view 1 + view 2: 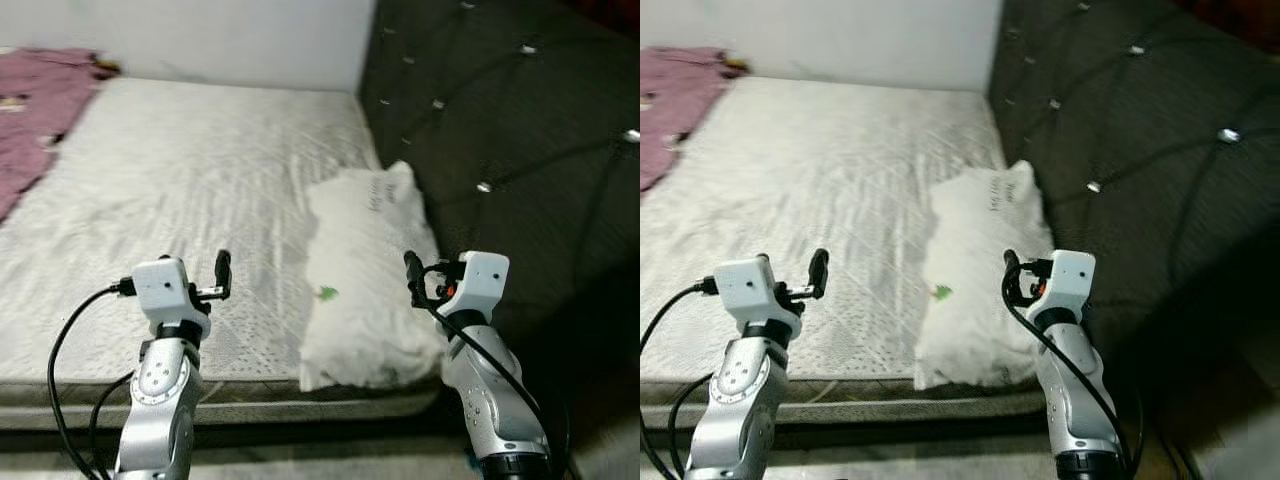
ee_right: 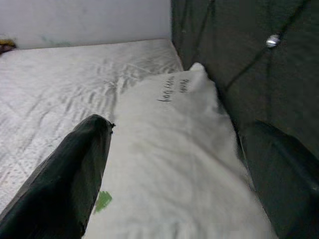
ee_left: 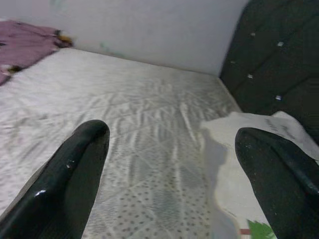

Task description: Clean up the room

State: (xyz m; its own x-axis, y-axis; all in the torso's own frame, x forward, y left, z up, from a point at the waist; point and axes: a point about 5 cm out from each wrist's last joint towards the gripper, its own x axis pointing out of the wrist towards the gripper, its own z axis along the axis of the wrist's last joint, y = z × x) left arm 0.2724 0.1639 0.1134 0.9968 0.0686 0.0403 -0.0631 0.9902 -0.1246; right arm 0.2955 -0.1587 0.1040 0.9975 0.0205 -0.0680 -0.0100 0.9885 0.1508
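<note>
A white pillow (image 1: 370, 270) with a small green mark (image 1: 326, 293) lies on the right side of the white mattress (image 1: 200, 170), against the dark headboard. A crumpled purple blanket (image 1: 35, 110) lies at the mattress's far left corner. My left gripper (image 1: 222, 268) is raised over the near edge of the mattress, left of the pillow, open and empty (image 3: 172, 134). My right gripper (image 1: 410, 268) hovers over the pillow's near right end, open too, with the pillow (image 2: 174, 149) showing between its fingers.
A dark tufted headboard (image 1: 520, 120) with shiny buttons runs along the right of the bed. A pale wall (image 1: 200, 40) stands behind the mattress. The mattress's front edge (image 1: 250, 385) is just ahead of my arms.
</note>
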